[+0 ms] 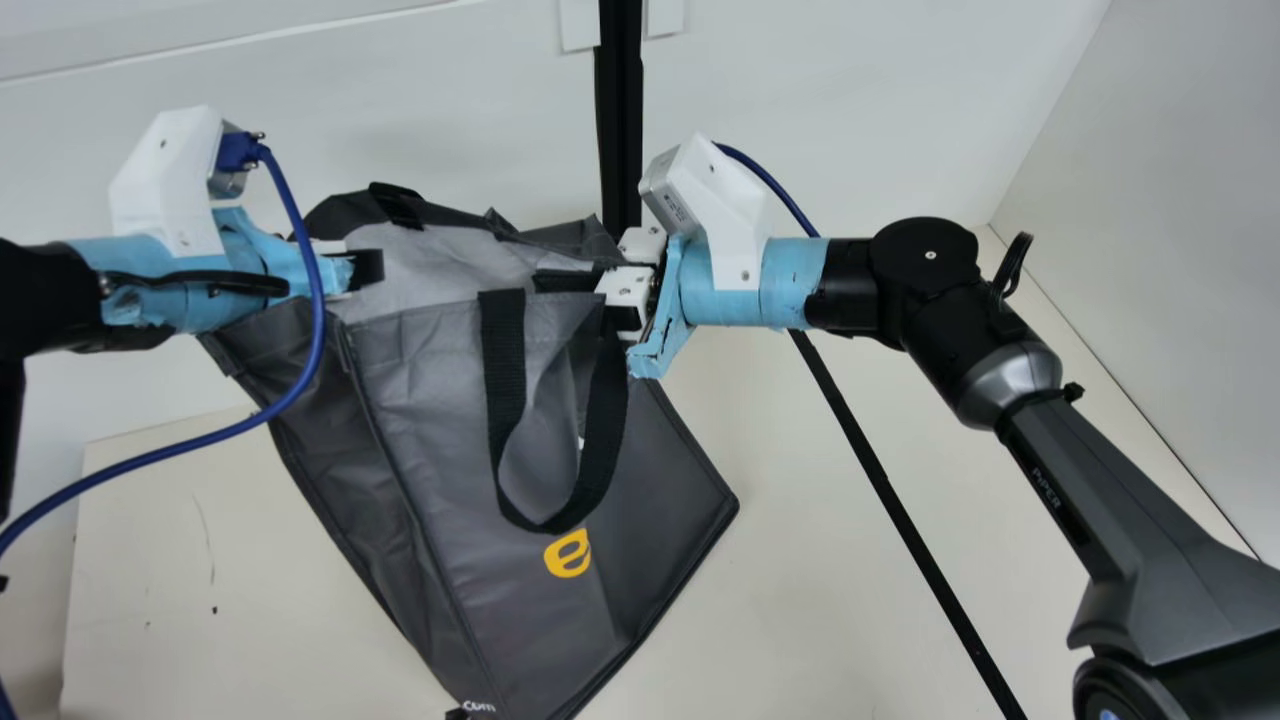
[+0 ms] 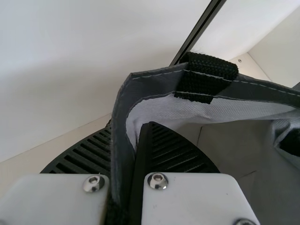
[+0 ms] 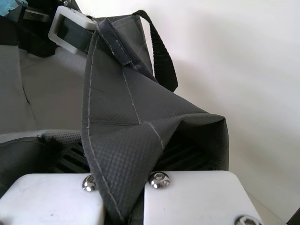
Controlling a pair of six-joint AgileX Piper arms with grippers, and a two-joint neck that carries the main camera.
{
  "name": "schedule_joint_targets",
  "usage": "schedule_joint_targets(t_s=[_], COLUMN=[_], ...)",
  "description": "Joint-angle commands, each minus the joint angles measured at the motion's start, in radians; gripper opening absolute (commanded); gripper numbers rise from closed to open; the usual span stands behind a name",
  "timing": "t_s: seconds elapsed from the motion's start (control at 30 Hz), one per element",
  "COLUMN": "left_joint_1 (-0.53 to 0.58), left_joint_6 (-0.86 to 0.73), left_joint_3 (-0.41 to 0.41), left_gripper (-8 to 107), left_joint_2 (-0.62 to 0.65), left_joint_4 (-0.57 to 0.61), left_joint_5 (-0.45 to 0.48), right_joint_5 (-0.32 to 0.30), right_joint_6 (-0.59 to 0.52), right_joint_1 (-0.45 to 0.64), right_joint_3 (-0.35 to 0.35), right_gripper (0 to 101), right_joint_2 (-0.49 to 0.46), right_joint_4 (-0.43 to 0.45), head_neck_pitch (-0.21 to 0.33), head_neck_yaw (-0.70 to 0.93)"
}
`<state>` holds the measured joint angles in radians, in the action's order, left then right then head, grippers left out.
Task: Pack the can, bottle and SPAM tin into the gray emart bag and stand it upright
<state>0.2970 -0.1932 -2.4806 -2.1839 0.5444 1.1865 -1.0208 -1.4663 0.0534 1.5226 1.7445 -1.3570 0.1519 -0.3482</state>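
I count one gray emart bag (image 1: 520, 620) and one cream table (image 1: 140, 560) on my feed. My rig shows two PiPER arms, the left arm (image 1: 40, 295) and right arm (image 1: 1140, 520); two grippers, the left gripper (image 1: 366, 268) and right gripper (image 1: 597, 288); two white camera mounts, a left mount (image 1: 165, 185) and right mount (image 1: 735, 205); two blue cables, a left cable (image 1: 316, 290) and right cable (image 1: 770, 180).

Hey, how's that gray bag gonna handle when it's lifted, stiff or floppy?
Probably floppy: the bag creases and folds over at the right gripper. It may be light for its size, as its wall looks thin at the left gripper. The strap hangs in a loose loop, so it could swing.
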Motion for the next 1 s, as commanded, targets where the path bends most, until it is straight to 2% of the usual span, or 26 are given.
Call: schedule_joint_targets(t_s=[0.0, 0.57, 0.97], left_joint_1=[0.003, 0.017, 0.020], left_joint_6=[0.004, 0.024, 0.028], left_joint_3=[-0.001, 0.043, 0.046], left_gripper=[-8, -8, -8], left_joint_2=[0.001, 0.034, 0.036], left_joint_4=[-0.007, -0.039, -0.048], left_joint_5=[-0.004, -0.029, -0.034], right_joint_5=[-0.009, -0.035, -0.037], right_joint_6=[0.003, 0.009, 0.011], right_joint_1=[0.004, 0.025, 0.026], right_joint_3=[0.000, -0.040, -0.041], right_gripper=[0, 0, 0], right_joint_2=[-0.003, -0.034, -0.034], right_joint_4=[0.000, -0.007, -0.008], head_neck_pitch=[0.023, 0.023, 0.023], head_neck_yaw=[-0.001, -0.001, -0.001])
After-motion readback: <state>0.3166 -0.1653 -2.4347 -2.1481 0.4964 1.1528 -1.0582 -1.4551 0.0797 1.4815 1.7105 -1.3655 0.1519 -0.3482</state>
